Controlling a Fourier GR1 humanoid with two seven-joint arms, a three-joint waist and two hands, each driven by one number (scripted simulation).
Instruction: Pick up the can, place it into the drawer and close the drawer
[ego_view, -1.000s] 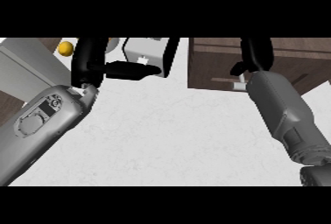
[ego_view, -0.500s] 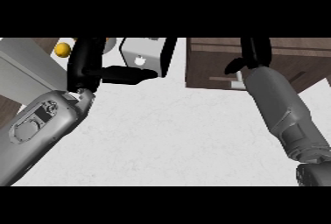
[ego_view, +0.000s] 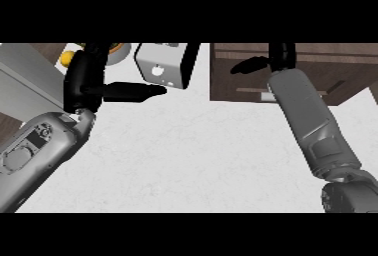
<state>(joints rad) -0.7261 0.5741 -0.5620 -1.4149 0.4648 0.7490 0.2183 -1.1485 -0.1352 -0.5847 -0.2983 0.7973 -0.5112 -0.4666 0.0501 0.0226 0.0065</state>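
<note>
No can shows plainly. A small yellow-orange round thing (ego_view: 66, 58) peeks out at the top left, only its edge hidden behind my left hand (ego_view: 83, 82); I cannot tell what it is. My left hand is raised with straight fingers, its thumb pointing right toward a white box-like body (ego_view: 164, 65) with a white apple-shaped logo on its face. It holds nothing. My right hand (ego_view: 275, 59) is up at the top edge in front of the dark brown cabinet front (ego_view: 325, 75), thumb out to the left, fingers cut off by the edge.
The white speckled counter (ego_view: 192, 155) fills the middle and lower view. A pale grey panel (ego_view: 26, 75) runs along the upper left. Both grey forearms come in from the lower corners.
My left hand's thumb has sunk lower and to the left in the view. The white box has shifted slightly left. My right hand has risen a little toward the top edge.
</note>
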